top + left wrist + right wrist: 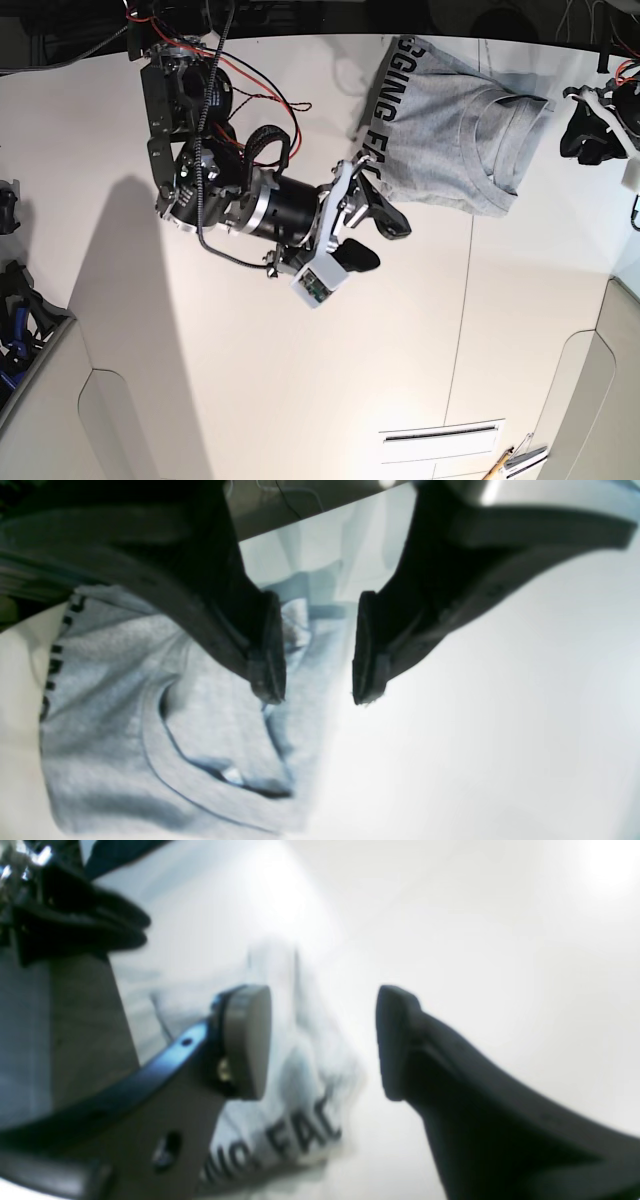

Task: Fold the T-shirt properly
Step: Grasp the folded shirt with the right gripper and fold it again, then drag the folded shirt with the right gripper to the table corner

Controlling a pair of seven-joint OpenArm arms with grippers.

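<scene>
Base view is showing the shirt (450, 140) lying folded, collar facing the left gripper (590, 125); both it and the right gripper (375, 240) are gaping, empty.

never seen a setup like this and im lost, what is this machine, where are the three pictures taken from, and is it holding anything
This is a robot with two arms working at a white table. One picture looks at the whole table from a fixed camera; the other two come from small cameras mounted on each arm's wrist, looking out between its two fingers.

On the table lies a grey T-shirt with black lettering, already partly folded. In the overview, the big arm on the left carries the right gripper, just beside the shirt's lettered edge. The left gripper is at the right edge, near the shirt's collar end.

Both wrist pictures show the fingers apart with nothing between them: the left gripper and the right gripper hover by the shirt, holding nothing.
</scene>
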